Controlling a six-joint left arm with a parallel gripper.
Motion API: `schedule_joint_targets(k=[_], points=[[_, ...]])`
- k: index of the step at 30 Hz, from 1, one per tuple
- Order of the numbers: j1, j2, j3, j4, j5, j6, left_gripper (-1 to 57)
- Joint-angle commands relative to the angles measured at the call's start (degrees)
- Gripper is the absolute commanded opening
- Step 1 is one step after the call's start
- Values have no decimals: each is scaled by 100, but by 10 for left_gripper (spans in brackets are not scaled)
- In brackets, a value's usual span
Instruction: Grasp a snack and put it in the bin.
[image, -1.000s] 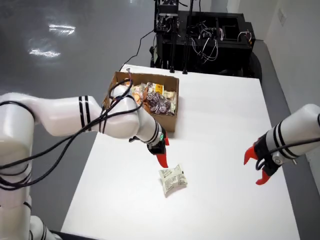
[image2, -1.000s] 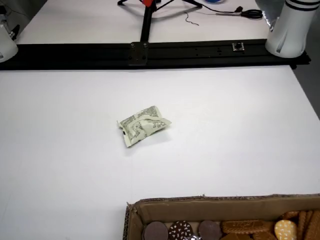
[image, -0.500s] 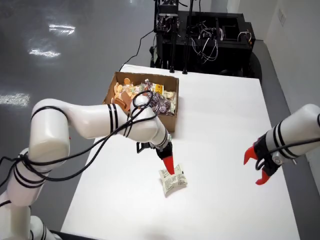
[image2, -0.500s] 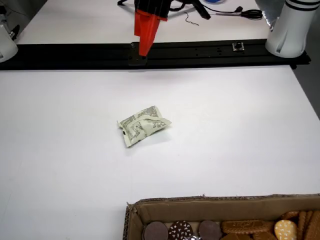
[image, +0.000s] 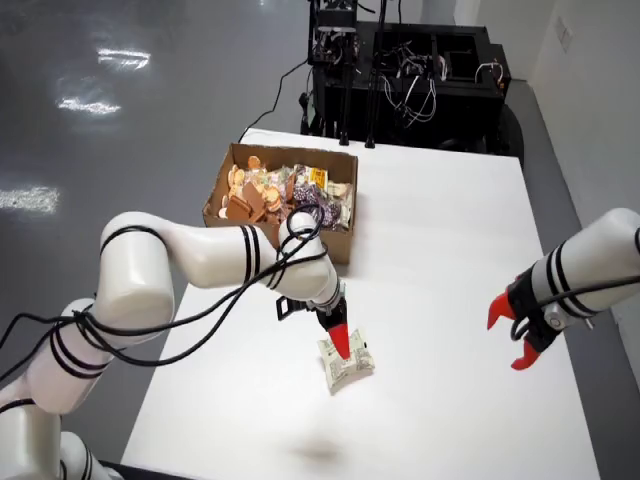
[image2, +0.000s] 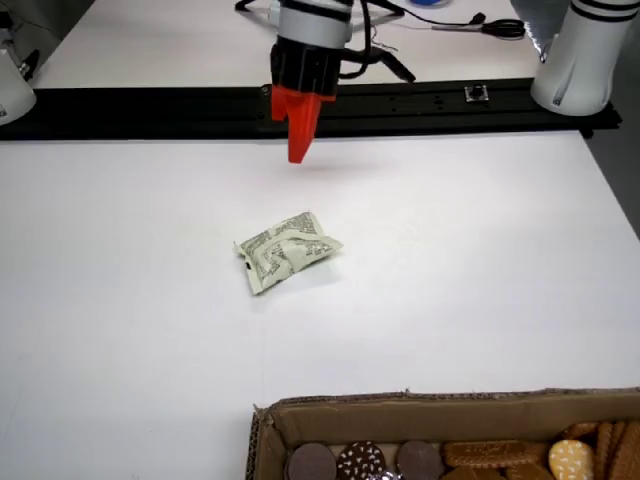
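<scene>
White table (image: 440, 250) fills most of both views, with glossy grey floor beyond it and a black equipment rack at the far end. On the table sits an open cardboard bin (image: 340, 246) already loaded with wrapped snacks and biscuits. The one loose snack (image2: 286, 250) lies alone out on the bare tabletop, well apart from the bin; it is a small pale packet with green print, crumpled and puffed.

My working hand (image: 341, 343) hangs right at the packet in the overhead view, red fingertips pointing down. From the low table view it reads as above and behind the packet, not yet touching. The red fingers look drawn together into a narrow point; I see no gap between them, but they are seen edge-on, one behind the other, and I take the hand as open and empty. The second arm's red hand (image: 520, 335) waits off to the right side of the overhead view.

I judge the packet light, soft and crinkly, likely slippery film with air inside. It should crush rather than resist, so I would pinch across the raised middle fold.
</scene>
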Motion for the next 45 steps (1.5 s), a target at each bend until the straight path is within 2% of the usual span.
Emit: schedule_joint_targets(k=[1, 9, 23, 39, 45], points=[[-55, 207, -230, 141, 304, -232, 533], [-102, 516, -541, 401, 769, -561, 535], [-83, 1075, -1037, 478, 1229, -561, 538], [-13, 1468, -1356, 381, 166, -561, 528], [35, 1556, -1331, 333, -58, -561, 524]])
